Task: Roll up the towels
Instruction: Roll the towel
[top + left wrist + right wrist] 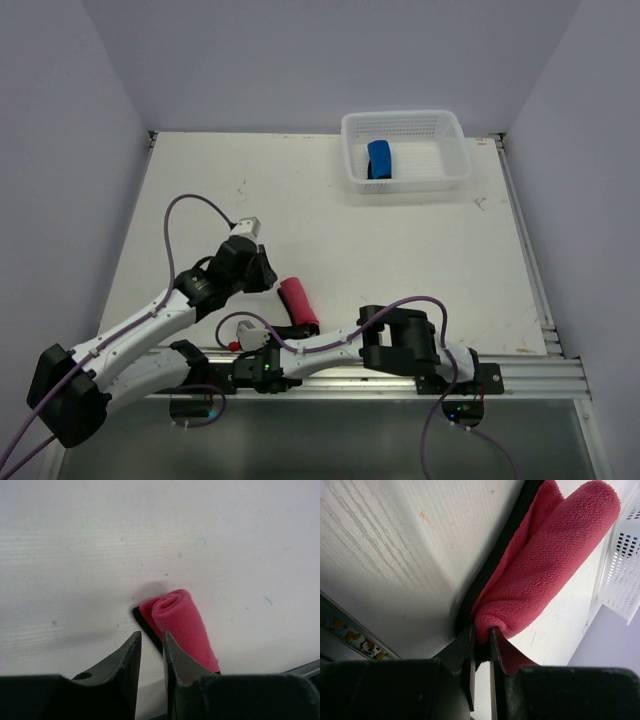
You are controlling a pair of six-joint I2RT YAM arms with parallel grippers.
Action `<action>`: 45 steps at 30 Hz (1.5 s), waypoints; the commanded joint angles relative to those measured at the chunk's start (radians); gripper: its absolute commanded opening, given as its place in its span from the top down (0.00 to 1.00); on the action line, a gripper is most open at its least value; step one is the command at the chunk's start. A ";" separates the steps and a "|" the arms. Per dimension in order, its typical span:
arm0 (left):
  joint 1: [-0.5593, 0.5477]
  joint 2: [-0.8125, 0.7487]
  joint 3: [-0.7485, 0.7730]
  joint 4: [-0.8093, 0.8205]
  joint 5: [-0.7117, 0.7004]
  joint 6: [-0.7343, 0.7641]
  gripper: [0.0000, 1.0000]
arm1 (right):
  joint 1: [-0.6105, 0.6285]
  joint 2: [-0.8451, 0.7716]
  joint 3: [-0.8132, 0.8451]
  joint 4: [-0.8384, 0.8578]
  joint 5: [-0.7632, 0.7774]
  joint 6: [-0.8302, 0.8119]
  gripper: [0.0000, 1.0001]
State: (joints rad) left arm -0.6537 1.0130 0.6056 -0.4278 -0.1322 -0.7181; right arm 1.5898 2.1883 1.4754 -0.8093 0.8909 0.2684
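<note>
The pink-red towel [298,301] lies near the front edge as a short rolled cylinder with its dark-edged flap beneath. It shows in the left wrist view [182,622] and the right wrist view [555,555]. My right gripper [481,630] is shut on the roll's near end, low by the rail in the top view [301,328]. My left gripper [150,635] is all but shut with only a narrow gap and holds nothing. It sits just left of the roll's far end [268,275]. The blue towel [380,160] lies rolled in the white mesh basket [452,170].
The basket stands at the back right of the table and shows at the right edge of the right wrist view [622,565]. The metal rail [520,372] with both arm bases runs along the front edge. Grey walls close in the table on three sides.
</note>
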 commanded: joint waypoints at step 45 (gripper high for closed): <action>0.006 0.199 -0.307 0.617 0.192 0.031 0.87 | -0.054 -0.139 -0.102 0.151 -0.205 0.235 0.71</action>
State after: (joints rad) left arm -0.6483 1.1801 0.3168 0.1940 0.1268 -0.6968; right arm 1.5677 2.0983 1.3869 -0.7280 0.8482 0.3290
